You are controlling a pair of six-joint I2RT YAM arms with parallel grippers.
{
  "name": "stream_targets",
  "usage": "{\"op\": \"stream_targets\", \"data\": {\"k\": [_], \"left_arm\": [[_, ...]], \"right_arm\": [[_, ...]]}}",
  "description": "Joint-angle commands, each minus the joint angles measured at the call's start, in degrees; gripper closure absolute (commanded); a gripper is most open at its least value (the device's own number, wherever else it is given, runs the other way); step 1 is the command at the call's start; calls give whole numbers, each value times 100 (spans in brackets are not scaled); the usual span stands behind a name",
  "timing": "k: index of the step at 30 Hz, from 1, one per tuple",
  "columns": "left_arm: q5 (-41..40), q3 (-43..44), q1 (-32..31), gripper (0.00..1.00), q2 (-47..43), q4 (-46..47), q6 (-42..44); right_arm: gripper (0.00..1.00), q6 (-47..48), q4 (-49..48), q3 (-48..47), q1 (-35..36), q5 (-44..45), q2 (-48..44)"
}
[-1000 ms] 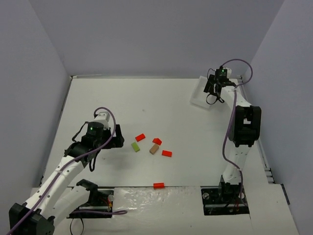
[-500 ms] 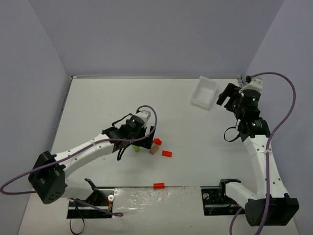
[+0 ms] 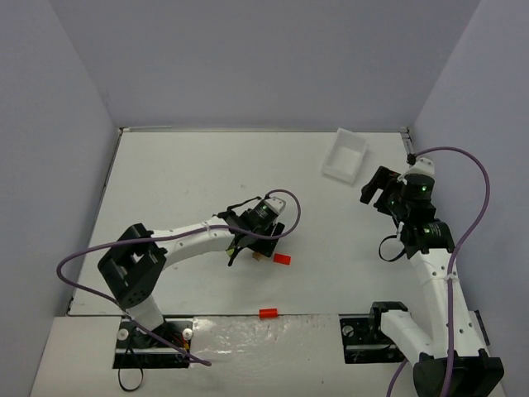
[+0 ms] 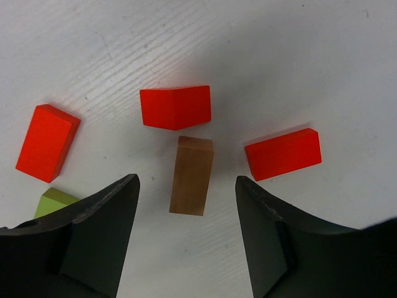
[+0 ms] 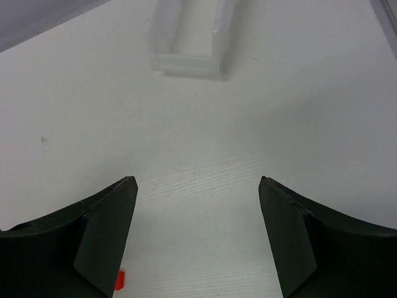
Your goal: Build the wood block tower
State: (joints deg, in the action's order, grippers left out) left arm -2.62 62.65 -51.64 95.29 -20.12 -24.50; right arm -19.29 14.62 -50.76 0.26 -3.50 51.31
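No wood block tower is in view; the blocks lie apart and flat on the table. In the left wrist view a tan block (image 4: 192, 176) lies lengthwise in the middle. A red block (image 4: 175, 107) lies just beyond it, another red block (image 4: 283, 154) to its right and a third red block (image 4: 48, 143) at the left. A lime green block (image 4: 54, 202) peeks out beside the left finger. My left gripper (image 4: 186, 180) hovers open above the tan block, touching nothing. My right gripper (image 5: 196, 180) stands open over bare table, nothing between its fingers.
A white tray (image 3: 345, 155) sits at the back right, ahead of my right gripper (image 3: 372, 188). One more red block (image 3: 268, 313) lies alone by the table's near edge. My left gripper (image 3: 252, 242) reaches across the table's middle. Grey walls close in three sides.
My left arm has swung from the left side to over the cluster of blocks, and its jaws have narrowed. My right arm has drawn back from the tray toward the near right.
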Motion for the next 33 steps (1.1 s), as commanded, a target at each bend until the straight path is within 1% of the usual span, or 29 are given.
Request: {"op": "stream_targets", "data": {"k": [1, 2, 3, 6, 9, 14, 16, 20, 21, 27, 30, 33], "left_arm": [[-131, 257, -161, 43, 105, 88, -155], [-155, 249, -162, 47, 141, 87, -218], [-181, 248, -162, 48, 176, 87, -230], [-341, 330, -162, 61, 296, -39, -379], [-484, 385, -162, 68, 307, -121, -486], [-637, 477, -162, 94, 183, -272, -528], [-686, 537, -162, 100, 70, -395, -529], [-910, 609, -86, 100, -546, -787, -461], [-921, 620, 42, 100, -681, -906, -448], [-567, 418, 1338, 100, -1061, -1056, -211], [-358, 415, 2016, 100, -955, -1007, 125], [-100, 402, 2545, 100, -810, -898, 363]], "right_arm": [[23, 37, -197, -64, 87, -29, 9], [23, 46, -197, -73, 96, -14, 33], [23, 48, -197, -74, 105, -11, 37], [23, 92, -194, -51, 144, 19, 81], [23, 117, -188, -15, 184, 24, 99], [23, 200, -189, -18, 283, 50, 106], [23, 250, -188, -56, 317, 68, 116], [22, 267, -179, -126, 404, -16, 116], [22, 273, -179, -127, 428, -54, 122], [22, 312, -166, -118, 546, -244, 191], [22, 360, -170, -118, 594, -261, 226], [22, 385, -170, -132, 692, -266, 254]]}}
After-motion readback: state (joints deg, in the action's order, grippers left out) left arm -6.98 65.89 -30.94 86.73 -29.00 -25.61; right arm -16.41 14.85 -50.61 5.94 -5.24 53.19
